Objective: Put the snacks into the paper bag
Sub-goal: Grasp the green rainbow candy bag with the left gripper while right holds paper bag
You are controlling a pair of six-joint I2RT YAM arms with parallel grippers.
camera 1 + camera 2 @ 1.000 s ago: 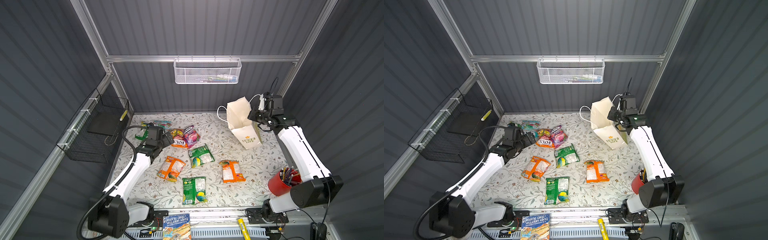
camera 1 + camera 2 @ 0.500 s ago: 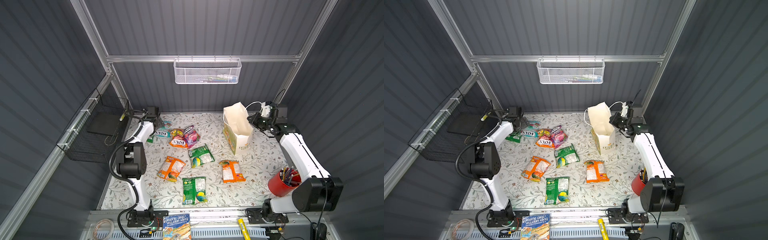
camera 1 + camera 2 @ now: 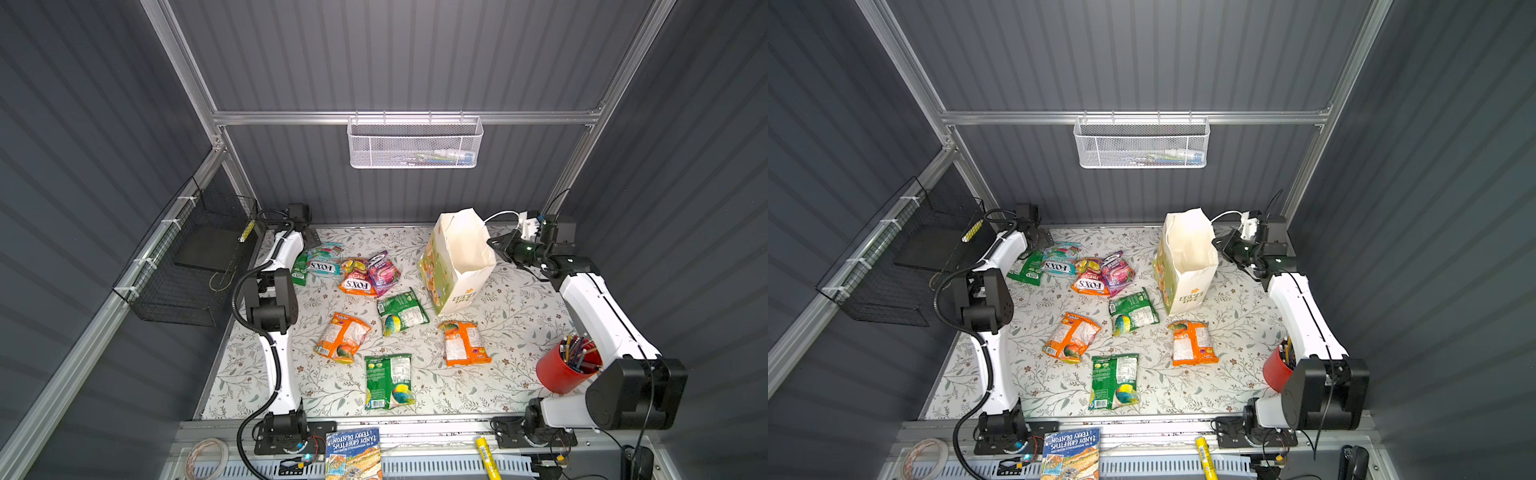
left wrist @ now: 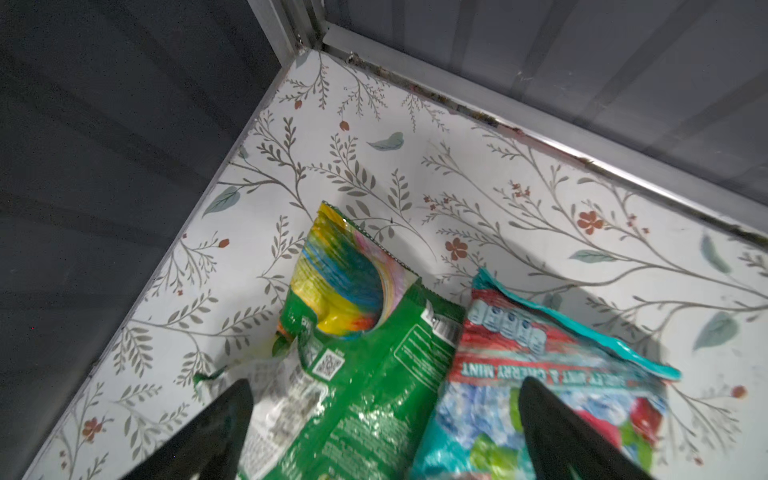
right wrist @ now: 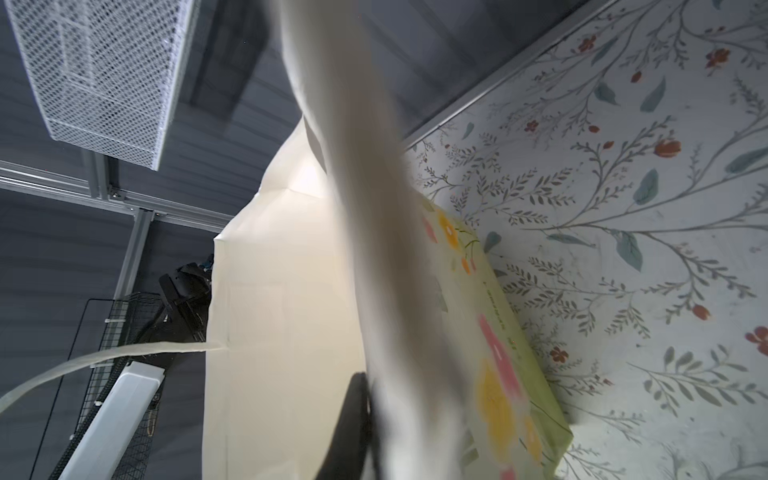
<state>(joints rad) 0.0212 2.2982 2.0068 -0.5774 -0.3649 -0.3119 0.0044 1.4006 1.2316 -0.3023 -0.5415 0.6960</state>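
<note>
Here the left gripper (image 4: 384, 386) hangs, jaws spread wide, over a green packet (image 4: 365, 374) and a teal packet (image 4: 540, 399) in the table's (image 3: 519, 307) far-left corner. The right gripper (image 3: 494, 246) pinches the rim of the paper bag (image 3: 459, 266), which stands open at the far right; the other snacks (image 3: 401, 311) lie scattered on the table beside it.

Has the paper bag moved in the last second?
Yes. In both top views the paper bag has shifted left, closing much of its gap to the magenta packet, which has stayed put.
</note>
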